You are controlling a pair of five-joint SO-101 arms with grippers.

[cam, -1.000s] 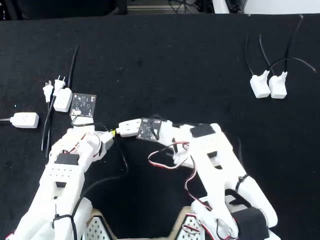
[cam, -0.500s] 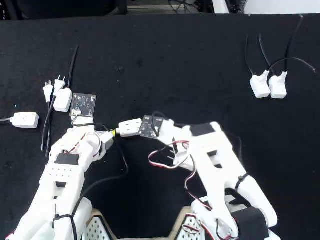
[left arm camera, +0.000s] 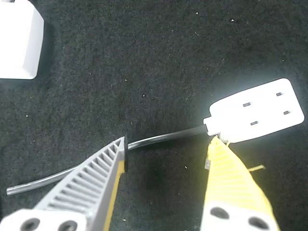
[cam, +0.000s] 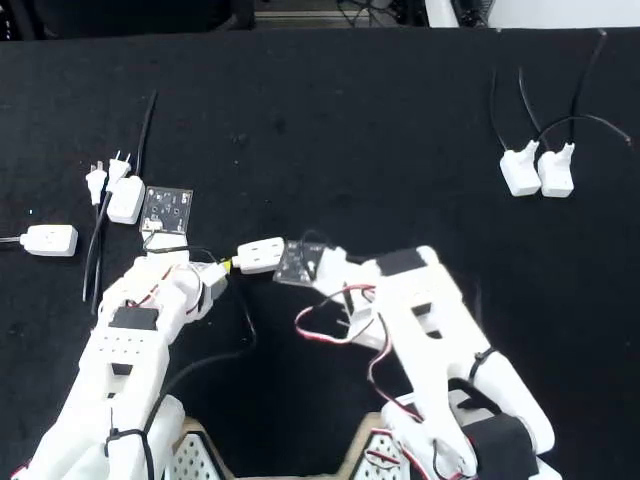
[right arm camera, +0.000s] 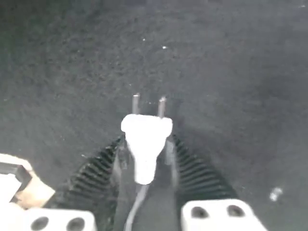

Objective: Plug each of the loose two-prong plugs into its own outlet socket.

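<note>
Black table (cam: 350,120), one plug (right arm camera: 146,137) between right fingers (right arm camera: 96,178)

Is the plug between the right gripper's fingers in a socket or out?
Out. The plug is loose between the right gripper's fingers, and both its prongs stand bare above the black table, in no socket.

White block (left arm camera: 17,38): cut off by the frame edge. Plug (right arm camera: 146,137): its cord (right arm camera: 134,207) runs out of frame between the right hand's (right arm camera: 146,144) fingers (right arm camera: 197,178). Far pair (cam: 538,170), high view: too small to tell plug from socket.
</note>
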